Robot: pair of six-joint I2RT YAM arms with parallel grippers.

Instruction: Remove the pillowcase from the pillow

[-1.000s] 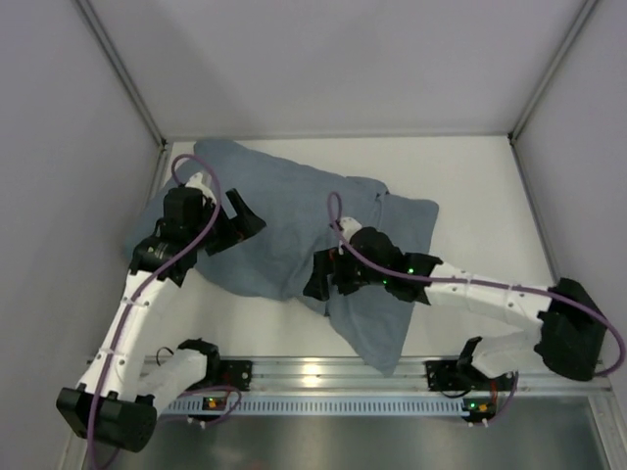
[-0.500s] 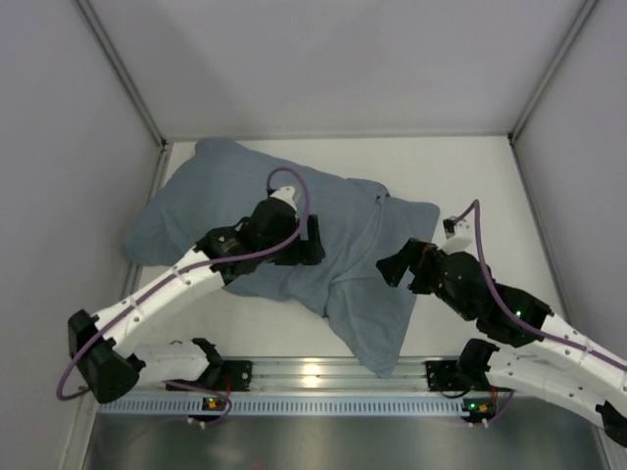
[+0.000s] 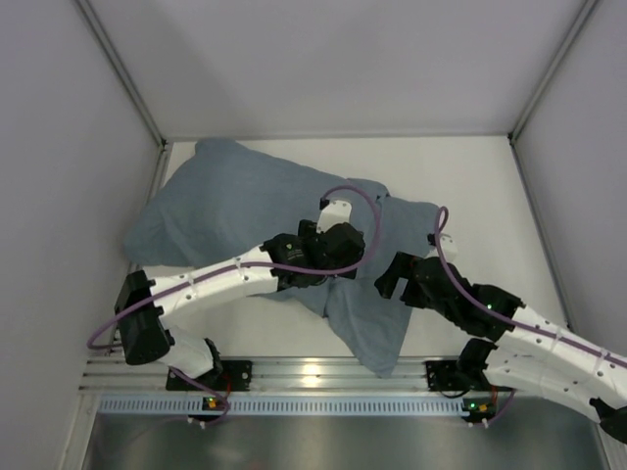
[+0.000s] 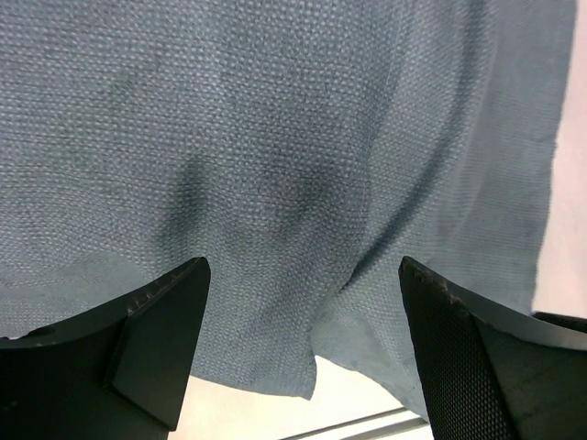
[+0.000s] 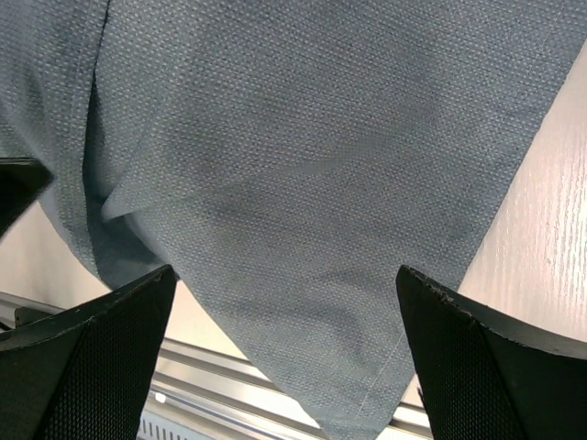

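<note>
Grey-blue pillowcase (image 3: 235, 201) still on; no grasp made yet.
Its plump left end hides the pillow; left gripper (image 4: 301, 275) and right gripper (image 5: 284, 275) hover wide open, empty, above the flat loose end, which probably needs pinching next.

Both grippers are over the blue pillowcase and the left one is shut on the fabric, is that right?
Not quite. The left gripper and right gripper are both over the pillowcase, but the left one is open, not shut on the fabric. The left wrist view shows its fingers spread wide, gripping nothing.
</note>
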